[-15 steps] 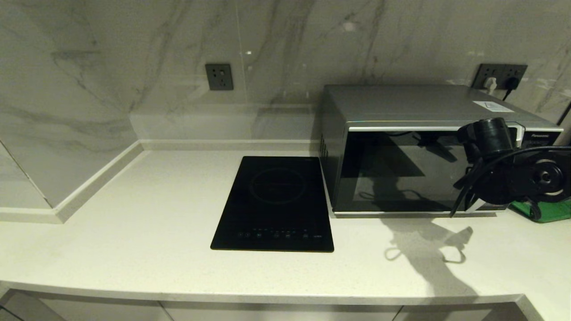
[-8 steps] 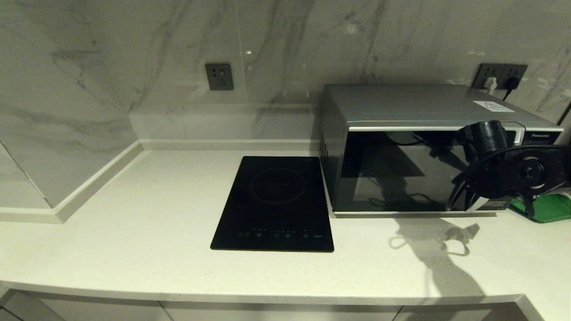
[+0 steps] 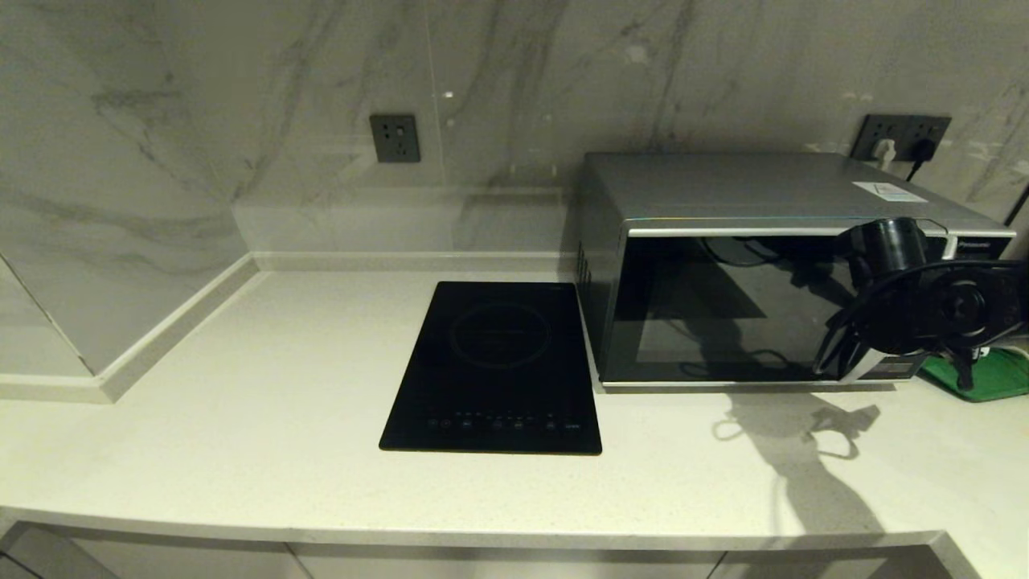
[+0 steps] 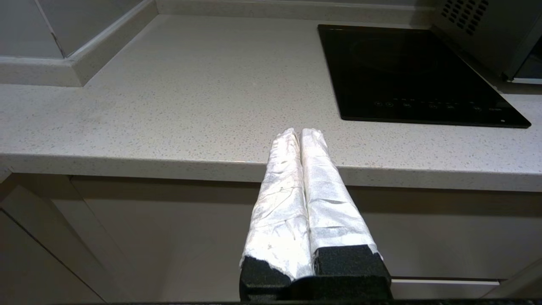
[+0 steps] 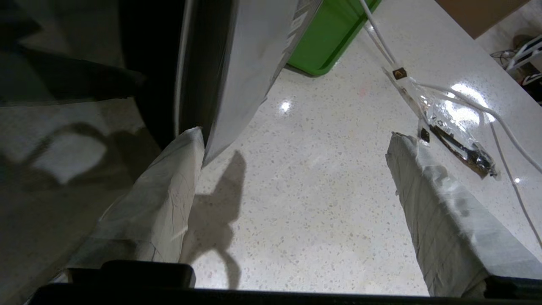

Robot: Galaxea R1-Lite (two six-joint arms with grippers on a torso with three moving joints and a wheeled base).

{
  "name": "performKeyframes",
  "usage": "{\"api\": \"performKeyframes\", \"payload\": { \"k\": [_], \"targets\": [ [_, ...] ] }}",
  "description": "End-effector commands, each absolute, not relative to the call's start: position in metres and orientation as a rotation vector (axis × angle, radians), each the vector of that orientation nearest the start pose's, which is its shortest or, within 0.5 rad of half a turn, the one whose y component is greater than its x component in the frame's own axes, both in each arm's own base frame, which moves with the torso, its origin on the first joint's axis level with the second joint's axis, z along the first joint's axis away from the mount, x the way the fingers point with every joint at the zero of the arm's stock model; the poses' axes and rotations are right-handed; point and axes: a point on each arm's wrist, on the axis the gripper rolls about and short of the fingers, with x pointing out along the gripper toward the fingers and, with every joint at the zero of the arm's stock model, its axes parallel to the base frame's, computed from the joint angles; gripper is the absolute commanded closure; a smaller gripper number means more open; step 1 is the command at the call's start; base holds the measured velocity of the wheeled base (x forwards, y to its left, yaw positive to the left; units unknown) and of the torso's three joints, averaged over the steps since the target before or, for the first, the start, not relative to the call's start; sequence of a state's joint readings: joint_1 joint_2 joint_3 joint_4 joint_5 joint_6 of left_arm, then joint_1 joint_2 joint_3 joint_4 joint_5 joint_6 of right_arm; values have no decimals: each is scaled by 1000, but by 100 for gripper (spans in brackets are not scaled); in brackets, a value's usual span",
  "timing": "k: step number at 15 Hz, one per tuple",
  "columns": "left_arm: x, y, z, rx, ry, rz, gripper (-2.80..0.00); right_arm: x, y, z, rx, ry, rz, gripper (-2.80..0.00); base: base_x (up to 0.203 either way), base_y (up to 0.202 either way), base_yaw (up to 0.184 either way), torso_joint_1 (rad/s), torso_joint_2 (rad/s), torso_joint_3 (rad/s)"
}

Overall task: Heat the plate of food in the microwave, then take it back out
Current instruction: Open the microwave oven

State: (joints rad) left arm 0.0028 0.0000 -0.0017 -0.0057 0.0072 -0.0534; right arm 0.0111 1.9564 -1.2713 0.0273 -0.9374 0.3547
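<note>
At the left of the head view the counter (image 3: 241,386) is bare, and the left gripper (image 4: 301,134) shows only in its own wrist view, waiting above counter height with its two wrapped fingers pressed together, holding nothing. In the middle lies the black cooktop (image 3: 494,370). To its right stands the microwave (image 3: 756,265), its dark door closed. At the right edge of the frame, the right gripper (image 5: 296,140) hangs before the door's right side, by the handle strip, its fingers spread wide and empty. A green tray (image 3: 997,376) sits behind it. The plate of food is not visible in any view. The microwave looks heavy and stiff, so I think it will not slide when pulled; its glass is smooth, so the handle strip is the place to grip.
</note>
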Motion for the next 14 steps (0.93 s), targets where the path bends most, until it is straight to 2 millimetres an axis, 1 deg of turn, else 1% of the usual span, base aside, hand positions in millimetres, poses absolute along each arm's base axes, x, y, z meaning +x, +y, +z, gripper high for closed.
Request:
{"api": "performKeyframes", "payload": {
  "k": [1, 5, 8, 14],
  "targets": [
    [-23, 0, 77, -54, -8, 11, 0, 369, -22, 165, -11, 481, -1012, -280, 0, 0, 0, 0, 0, 0],
    [-23, 0, 77, -54, -8, 11, 0, 370, -26, 166, 22, 458, -1034, -280, 0, 0, 0, 0, 0, 0],
    [-23, 0, 77, -54, -8, 11, 0, 373, -29, 159, 33, 462, -1050, -280, 0, 0, 0, 0, 0, 0],
    [-23, 0, 77, -54, -8, 11, 0, 374, -29, 156, 43, 444, -1083, -280, 0, 0, 0, 0, 0, 0]
  ]
}}
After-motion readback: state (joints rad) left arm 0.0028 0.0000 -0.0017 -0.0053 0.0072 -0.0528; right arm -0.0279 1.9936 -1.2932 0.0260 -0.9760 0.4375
